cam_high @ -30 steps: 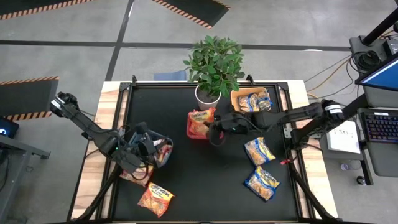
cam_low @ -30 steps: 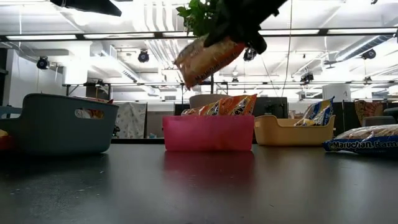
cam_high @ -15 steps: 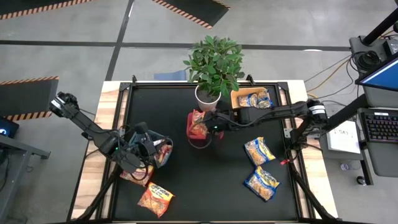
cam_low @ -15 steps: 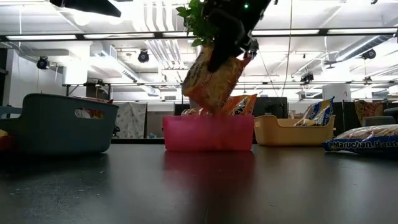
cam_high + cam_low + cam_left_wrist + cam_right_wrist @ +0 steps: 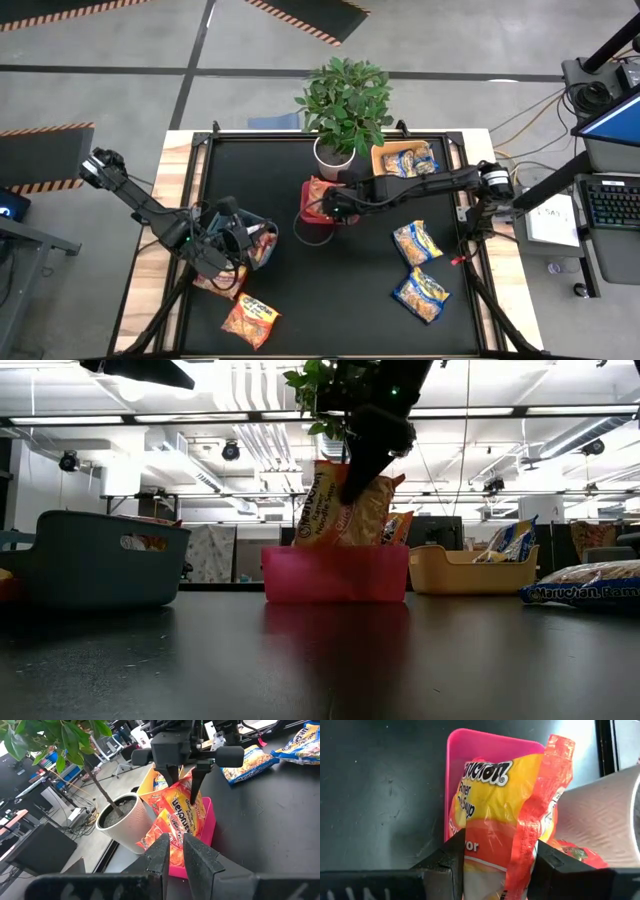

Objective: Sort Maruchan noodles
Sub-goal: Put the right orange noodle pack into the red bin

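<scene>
Across the middle of the high view lies the black table [image 5: 300,310], with the potted plant [image 5: 343,105] at its upper centre. Left of centre sits the grey-blue bin [image 5: 262,243], which in the low view [image 5: 95,558] stands at the left edge. Just below the plant pot sits the pink bin [image 5: 318,205], shown centre frame in the low view [image 5: 335,574], and to its right the yellow bin [image 5: 403,162] holds blue-and-yellow packets.

Reaching in from the right of the high view, the right gripper [image 5: 335,203] is clamped on an orange packet [image 5: 340,510], its fingers [image 5: 547,865] pinching the wrapper on both sides. A second ago that packet hung tilted above the pink bin; half a second ago it was lower, and now it stands nearly upright with its lower edge inside the bin (beside the orange packets already there). The arm has also stretched further toward the left of the frame.

The left gripper [image 5: 222,248] hovers by the grey-blue bin, unmoved since the earlier frame, its fingers [image 5: 165,851] close together with only a narrow gap and nothing between them.

Two blue-and-yellow packets [image 5: 418,243] lie on the lower right of the table, and a loose orange packet [image 5: 249,320] lies at lower left.
</scene>
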Controlling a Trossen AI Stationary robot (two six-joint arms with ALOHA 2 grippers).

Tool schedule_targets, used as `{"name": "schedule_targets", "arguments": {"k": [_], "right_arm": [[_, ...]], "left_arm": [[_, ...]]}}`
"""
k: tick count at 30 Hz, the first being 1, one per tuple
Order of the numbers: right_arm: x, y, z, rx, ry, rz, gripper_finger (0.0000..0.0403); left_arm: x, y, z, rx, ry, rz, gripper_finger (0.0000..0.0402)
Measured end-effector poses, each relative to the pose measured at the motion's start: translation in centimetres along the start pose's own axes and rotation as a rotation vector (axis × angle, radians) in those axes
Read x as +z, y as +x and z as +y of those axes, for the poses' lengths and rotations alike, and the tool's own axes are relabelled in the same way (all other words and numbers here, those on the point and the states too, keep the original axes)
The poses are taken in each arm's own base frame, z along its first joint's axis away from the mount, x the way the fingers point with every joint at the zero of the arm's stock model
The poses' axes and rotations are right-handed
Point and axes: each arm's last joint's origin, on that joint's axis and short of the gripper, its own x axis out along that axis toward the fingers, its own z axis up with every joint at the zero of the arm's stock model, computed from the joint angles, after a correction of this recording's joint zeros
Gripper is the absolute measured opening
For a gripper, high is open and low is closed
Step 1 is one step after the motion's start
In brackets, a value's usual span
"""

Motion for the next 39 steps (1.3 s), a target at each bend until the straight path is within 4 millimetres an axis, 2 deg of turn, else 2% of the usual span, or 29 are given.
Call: {"name": "schedule_targets", "arguments": {"k": [14,21,24,34,39], "right_arm": [[-0.2,0.4,0.2,0.024,-0.007,0.016,0.0132],[-0.4,2.8,0.9,0.028,-0.035,0.074,0.0132],[-0.5,3.2,1.0,0.027,-0.045,0.085,0.0134],[-0.5,3.4,1.1,0.022,-0.023,0.092,0.0199],[-0.7,2.9,0.9,0.021,-0.002,0.103,0.0215]], "left_arm": [[0.0,0.0,0.0,0.0,0.013,0.0,0.0037],[0.0,0.0,0.0,0.0,0.013,0.0,0.0037],[0.0,0.0,0.0,0.0,0.013,0.0,0.0037],[0.0,0.0,0.0,0.0,0.013,0.0,0.0037],[0.0,0.0,0.0,0.0,0.013,0.0,0.0037]]}}
